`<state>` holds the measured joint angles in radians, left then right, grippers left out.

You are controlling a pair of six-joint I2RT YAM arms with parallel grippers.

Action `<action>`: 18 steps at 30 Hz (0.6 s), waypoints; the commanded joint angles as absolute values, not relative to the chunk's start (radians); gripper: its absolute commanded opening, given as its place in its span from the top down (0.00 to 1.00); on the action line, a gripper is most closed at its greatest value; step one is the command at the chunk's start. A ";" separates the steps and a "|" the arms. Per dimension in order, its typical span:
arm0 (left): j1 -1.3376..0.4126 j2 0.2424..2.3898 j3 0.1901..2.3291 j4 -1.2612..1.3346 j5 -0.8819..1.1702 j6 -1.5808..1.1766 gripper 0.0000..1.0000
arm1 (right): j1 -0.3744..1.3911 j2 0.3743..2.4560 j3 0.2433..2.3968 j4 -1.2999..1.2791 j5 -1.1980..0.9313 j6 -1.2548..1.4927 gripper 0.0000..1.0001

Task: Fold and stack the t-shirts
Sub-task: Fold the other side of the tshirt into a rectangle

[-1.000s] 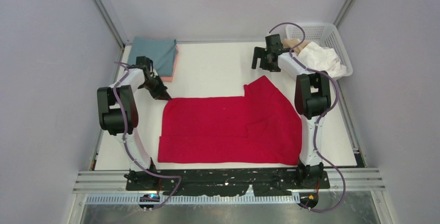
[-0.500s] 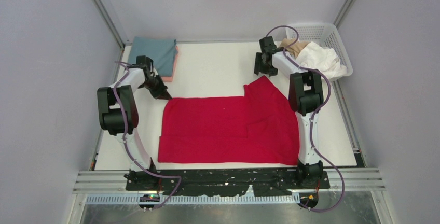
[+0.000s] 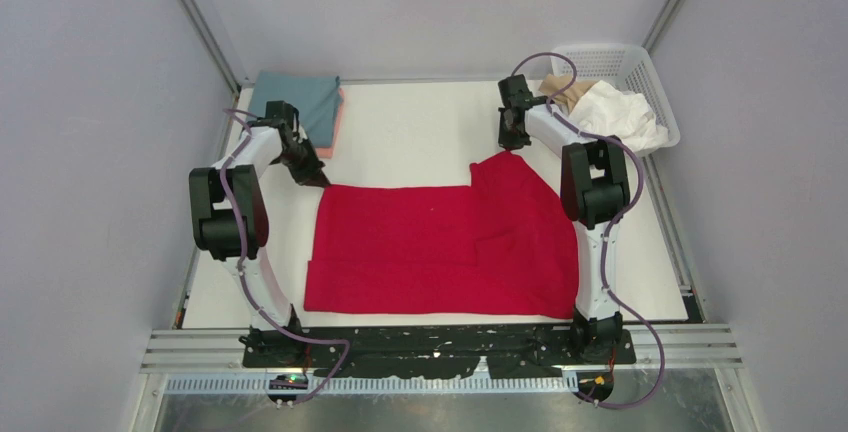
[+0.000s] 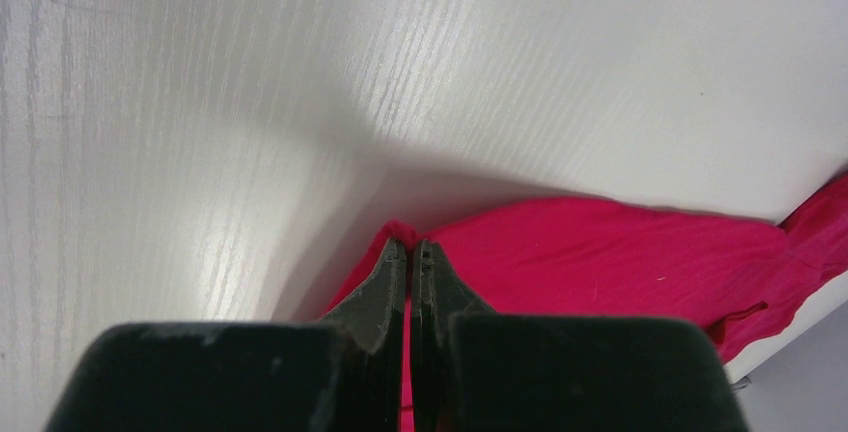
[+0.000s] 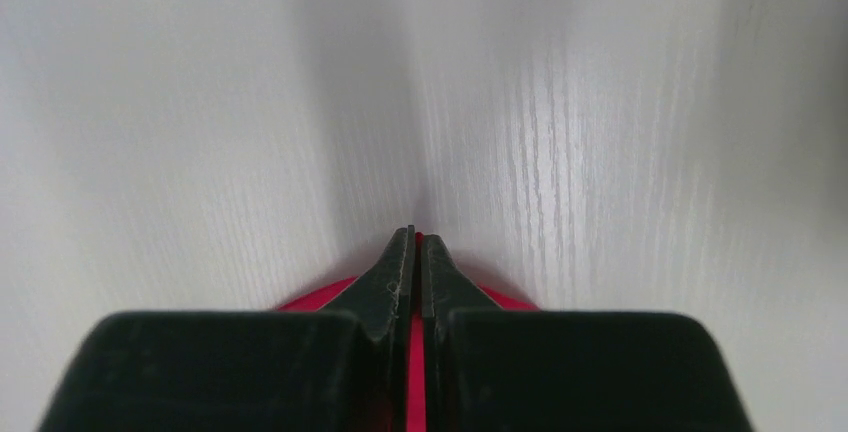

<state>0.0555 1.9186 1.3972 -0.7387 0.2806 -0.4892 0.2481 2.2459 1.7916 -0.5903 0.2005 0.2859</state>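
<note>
Red cloth showed in the thin slit between the jaws of the left gripper, which were pressed together on a corner of the red shirt. In the left wrist view that corner rose slightly off the white table towards the fingertips, and the rest of the cloth ran off to the lower right of the frame. The right gripper was closed as tightly, with a narrow strip of the same red cloth caught between its fingers and a little more red showing on either side of them.

From above, the left gripper stood at the shirt's upper left corner, left of the frame's centre. The right gripper stood at the pointed peak of the cloth, right of centre in the upper half. The red shirt lay spread across the middle of the table, with its right part folded over into a slanted flap.

A folded grey-teal shirt lay in the upper left on top of a pink shirt, of which only an edge showed. In the upper right, a white lattice basket held a crumpled white shirt and a beige shirt.
</note>
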 commanded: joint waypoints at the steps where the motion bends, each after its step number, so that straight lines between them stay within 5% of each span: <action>1: 0.032 1.834 1.387 -0.735 0.231 -0.465 1.00 | 0.260 2.028 1.688 -0.485 0.155 0.249 0.94; 18: -0.027 1.517 1.042 -0.548 0.199 -0.408 1.00 | 0.302 1.437 1.160 -0.460 0.038 0.230 0.95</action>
<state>-0.0147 1.6119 1.1107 -0.6212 0.2070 -0.4355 0.2932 1.5589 1.2228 -0.4500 0.0509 0.2478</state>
